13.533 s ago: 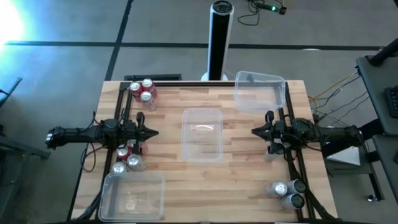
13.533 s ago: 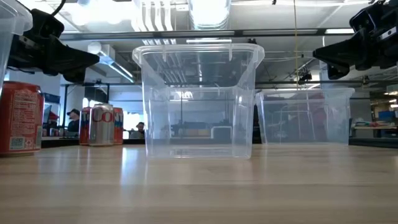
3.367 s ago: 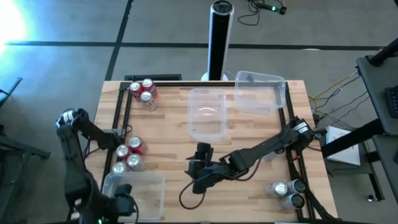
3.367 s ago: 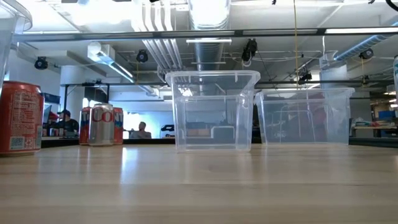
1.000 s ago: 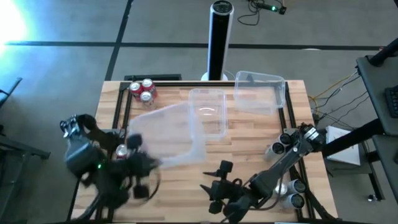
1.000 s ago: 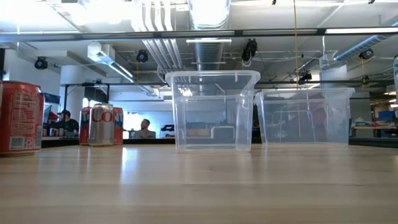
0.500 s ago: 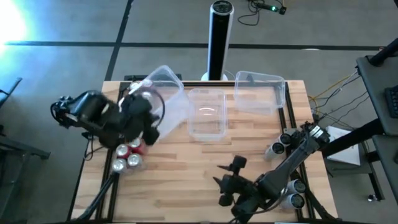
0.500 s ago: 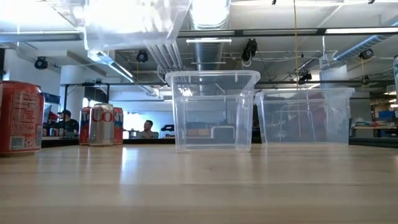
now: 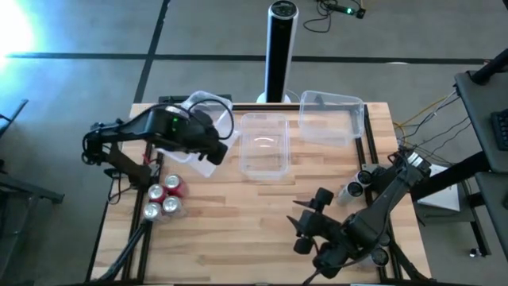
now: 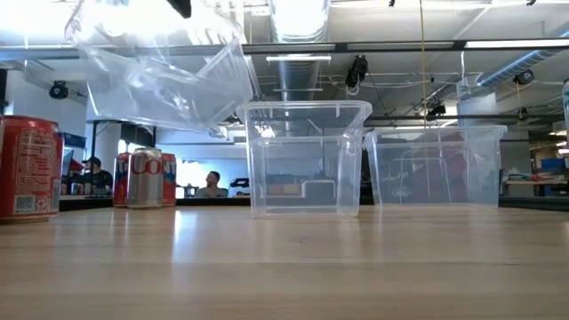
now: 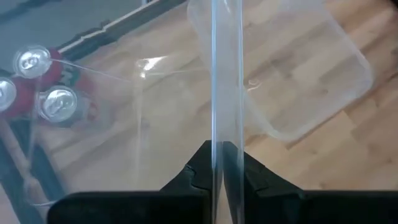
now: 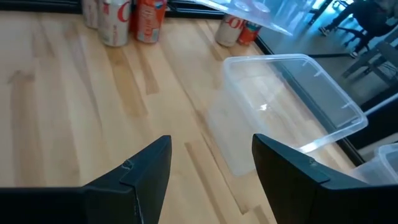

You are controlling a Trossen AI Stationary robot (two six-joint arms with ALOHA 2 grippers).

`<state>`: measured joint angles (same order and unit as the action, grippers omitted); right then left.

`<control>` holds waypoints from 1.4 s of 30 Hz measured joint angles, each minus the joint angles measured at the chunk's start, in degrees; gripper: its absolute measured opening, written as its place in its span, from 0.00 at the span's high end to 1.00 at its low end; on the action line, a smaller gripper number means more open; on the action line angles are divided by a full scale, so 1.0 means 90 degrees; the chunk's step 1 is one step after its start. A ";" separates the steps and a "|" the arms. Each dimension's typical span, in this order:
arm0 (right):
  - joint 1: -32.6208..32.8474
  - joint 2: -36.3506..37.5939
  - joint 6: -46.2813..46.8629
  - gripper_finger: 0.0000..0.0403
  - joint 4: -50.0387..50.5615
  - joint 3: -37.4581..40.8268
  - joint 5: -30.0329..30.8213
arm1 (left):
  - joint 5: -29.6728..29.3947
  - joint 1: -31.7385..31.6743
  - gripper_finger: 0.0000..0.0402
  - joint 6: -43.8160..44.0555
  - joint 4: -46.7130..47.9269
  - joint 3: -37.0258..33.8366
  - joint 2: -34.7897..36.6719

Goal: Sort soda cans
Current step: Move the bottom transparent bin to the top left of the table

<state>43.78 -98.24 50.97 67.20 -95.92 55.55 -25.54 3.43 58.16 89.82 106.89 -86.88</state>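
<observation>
Soda cans aren't being touched yet: the left gripper (image 11: 214, 163) is pinched on the rim of a clear rectangular plastic tub (image 9: 196, 131), holding it tilted above the table's far-left area, so I'd say this is still bin setup. Red and silver-topped cans (image 9: 163, 197) sit in a cluster at the left edge below it, more beyond. Right gripper (image 12: 210, 168) hovers with fingers spread wide over the near-right table; next up, probably setting that tub down flat beside the middle clear tub (image 9: 263, 145).

Grey floor (image 9: 79, 32) with dark seams, black cylindrical tower (image 9: 279, 48), ceiling ducts (image 10: 293, 18) beyond the table.
</observation>
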 joint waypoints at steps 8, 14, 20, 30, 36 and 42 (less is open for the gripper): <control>0.0374 -0.0017 0.0269 0.46 -0.0019 0.0005 -0.0058 | -0.0102 -0.0343 0.99 0.0997 0.0017 -0.0531 0.0021; 0.0853 -0.0017 0.0608 0.46 -0.0022 0.0007 -0.0053 | -0.0262 -0.0428 0.99 0.1498 -0.0083 -0.0977 -0.0056; 0.1146 -0.0038 0.0691 0.46 -0.0072 0.0010 -0.0022 | -0.0414 -0.0456 0.99 0.1693 -0.0436 -0.1249 -0.0229; 0.1440 -0.0450 0.0692 0.46 -0.0381 0.0017 -0.0057 | -0.0434 -0.0634 0.99 0.2151 -0.0439 -0.1231 -0.0989; 0.1596 -0.0717 0.1093 0.46 -0.0412 0.0015 -0.0075 | -0.0239 -0.0792 0.99 0.2400 -0.0475 -0.1223 -0.1609; 0.1765 -0.0878 0.1444 0.46 -0.0434 0.0015 -0.0179 | 0.0200 -0.0973 0.99 0.2288 -0.0581 -0.1223 -0.1977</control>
<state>59.66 -106.14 63.96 63.29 -95.79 53.93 -23.74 -5.33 78.75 84.59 95.88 -104.67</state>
